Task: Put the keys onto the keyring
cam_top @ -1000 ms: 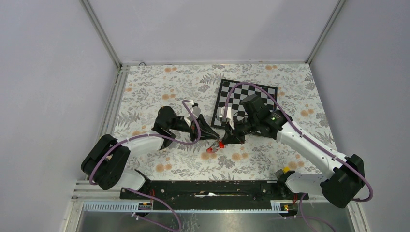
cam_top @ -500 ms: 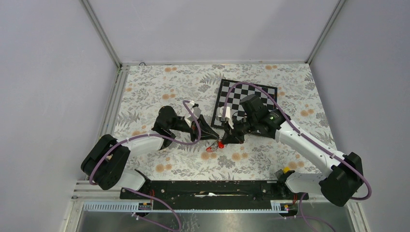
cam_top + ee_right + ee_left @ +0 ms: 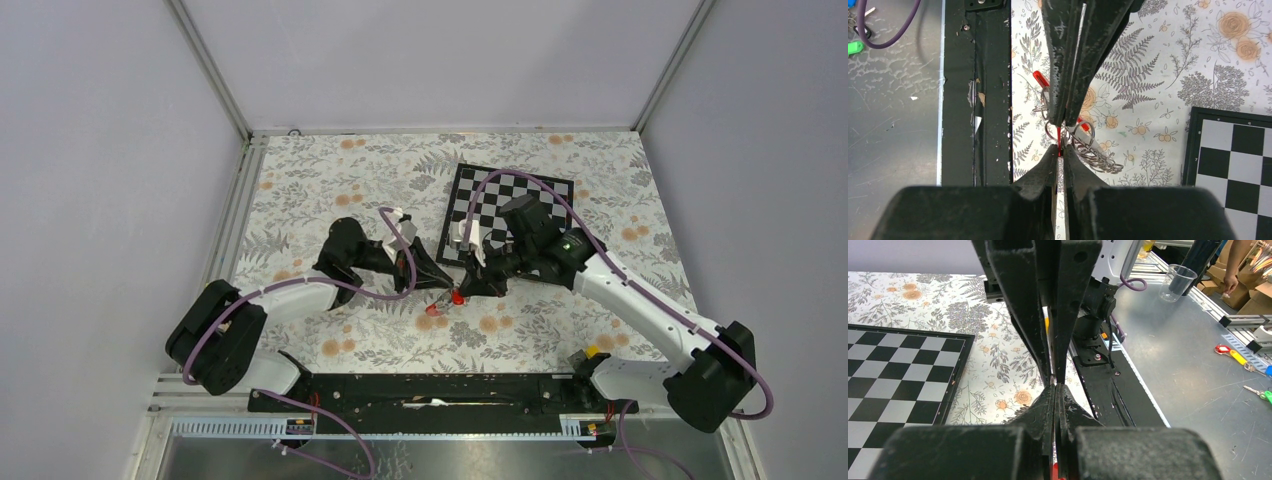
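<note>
- The keyring (image 3: 1091,154), loops of grey wire with a thin red section, hung in the narrow gap where the two grippers met tip to tip. It sat in the same spot as a second before.
- A red-tagged key (image 3: 1040,78) showed just beside the left gripper (image 3: 1063,121), on the side toward the arm bases, and it had not shifted either.
- The right gripper (image 3: 1059,148) was clenched on the keyring's red section, as tightly as before.
- The left gripper's jaws were pressed fully together. I could not tell whether any wire was caught between them.
- Both sets of tips kept their place. Only the right arm's (image 3: 640,300) rear links had swayed slightly outward.
- The chessboard (image 3: 545,195) lay just beyond the right gripper on the floral table (image 3: 320,170), unmoved.
</note>
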`<act>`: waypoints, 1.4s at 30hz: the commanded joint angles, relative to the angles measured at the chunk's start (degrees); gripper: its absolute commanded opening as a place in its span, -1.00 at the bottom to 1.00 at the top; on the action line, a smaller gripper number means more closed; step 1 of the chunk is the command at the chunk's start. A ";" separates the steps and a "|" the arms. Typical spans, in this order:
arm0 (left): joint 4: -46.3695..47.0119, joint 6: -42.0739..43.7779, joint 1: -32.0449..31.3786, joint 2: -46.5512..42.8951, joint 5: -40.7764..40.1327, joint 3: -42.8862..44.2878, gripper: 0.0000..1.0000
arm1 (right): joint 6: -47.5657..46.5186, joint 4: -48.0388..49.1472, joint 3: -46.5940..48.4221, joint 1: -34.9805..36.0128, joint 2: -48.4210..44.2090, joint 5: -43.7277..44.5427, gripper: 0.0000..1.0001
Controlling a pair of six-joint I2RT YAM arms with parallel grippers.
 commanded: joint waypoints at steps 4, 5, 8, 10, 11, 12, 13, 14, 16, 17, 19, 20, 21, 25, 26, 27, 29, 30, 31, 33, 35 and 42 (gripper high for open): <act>-7.35 5.70 0.73 -2.15 -1.13 4.86 -1.00 | 0.06 2.92 0.49 -0.37 -2.22 1.17 -0.89; -7.21 5.88 0.86 -2.29 -0.90 4.80 -1.00 | 0.13 3.17 0.80 -0.38 -2.01 1.35 -0.90; -5.41 5.35 1.23 -2.81 -0.12 4.01 -1.00 | 0.49 4.80 0.74 -0.41 -1.48 1.56 -0.91; -4.36 4.78 1.45 -3.12 0.06 3.71 -1.00 | 0.95 5.85 0.37 -0.40 -1.15 1.07 -0.92; -4.09 4.70 1.53 -3.33 0.19 3.53 -1.00 | 1.19 6.42 0.10 -0.38 -1.07 0.85 -0.92; -3.97 4.65 1.57 -3.43 0.30 3.54 -1.00 | 1.46 7.09 -0.16 -0.40 -1.03 0.67 -0.92; -3.80 4.54 1.58 -3.47 0.39 3.41 -1.00 | 1.74 7.61 -0.43 -0.42 -1.05 0.56 -0.93; -3.52 4.33 1.58 -3.47 0.51 3.36 -1.00 | 2.00 8.10 -0.69 -0.40 -1.12 0.55 -0.93; -2.48 3.86 1.58 -3.37 0.60 3.14 -1.00 | 2.59 8.92 -1.14 -0.40 -1.43 0.42 -0.94; -1.88 3.48 1.62 -3.26 0.66 2.96 -1.00 | 2.88 9.26 -1.40 -0.38 -1.58 0.33 -0.94; -0.68 2.72 1.58 -3.23 0.68 2.79 -1.00 | 3.18 9.72 -1.88 -0.39 -1.68 0.14 -0.95; -0.21 2.41 1.58 -3.24 0.64 2.69 -1.00 | 3.27 9.87 -2.10 -0.42 -1.70 0.07 -0.96; 0.13 2.19 1.58 -3.17 0.53 2.64 -1.00 | 3.31 9.95 -2.34 -0.39 -1.77 -0.02 -0.97; 0.54 1.97 1.58 -3.23 0.52 2.46 -1.00 | 3.50 10.92 -3.59 -0.42 -2.49 0.17 -1.00; 0.61 1.97 1.58 -3.24 0.55 2.39 -1.00 | 3.56 11.11 -3.81 -0.49 -2.80 0.40 -1.00; 0.64 2.03 1.58 -3.19 0.51 2.41 -1.00 | 3.58 11.33 -4.07 -0.45 -3.05 0.59 -1.00; 0.57 2.18 1.58 -3.15 0.52 2.25 -1.00 | 3.65 11.40 -4.20 -0.54 -3.38 0.79 -1.00; 0.59 2.30 1.58 -3.15 0.51 2.20 -1.00 | 3.75 11.38 -4.21 -0.58 -3.46 0.81 -1.00; 0.53 2.39 1.58 -3.15 0.55 2.11 -1.00 | 3.70 11.41 -4.08 -0.59 -3.53 0.77 -1.00; 0.40 2.61 1.58 -3.19 0.51 1.99 -1.00 | 3.76 11.38 -4.05 -0.58 -3.64 0.72 -1.00; -0.36 3.20 1.58 -3.36 0.55 1.82 -1.00 | 3.81 11.38 -3.95 -0.68 -3.74 0.81 -1.00; -1.67 4.60 1.49 -3.17 0.51 1.70 -1.00 | 4.10 11.56 -3.94 -1.12 -3.83 0.68 -1.00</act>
